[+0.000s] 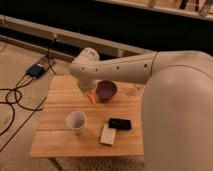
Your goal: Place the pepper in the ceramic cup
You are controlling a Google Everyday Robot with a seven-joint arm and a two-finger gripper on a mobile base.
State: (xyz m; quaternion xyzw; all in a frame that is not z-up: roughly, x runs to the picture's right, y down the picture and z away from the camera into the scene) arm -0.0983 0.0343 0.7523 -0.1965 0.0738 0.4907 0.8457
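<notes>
Tightly closed, the gripper [89,94] pinches the small orange-red pepper [92,99] near the plain white ceramic cup [76,121].

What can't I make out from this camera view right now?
Camera view:
- Gripper, left of the bowl above the table: mostly hidden under the wrist; only the held pepper shows beneath.
- Table's right side: covered by the arm.
- Clear glass right of the bowl: partly cut off by the arm.
- Black item and white item near the ceramic cup: too small to identify.
</notes>
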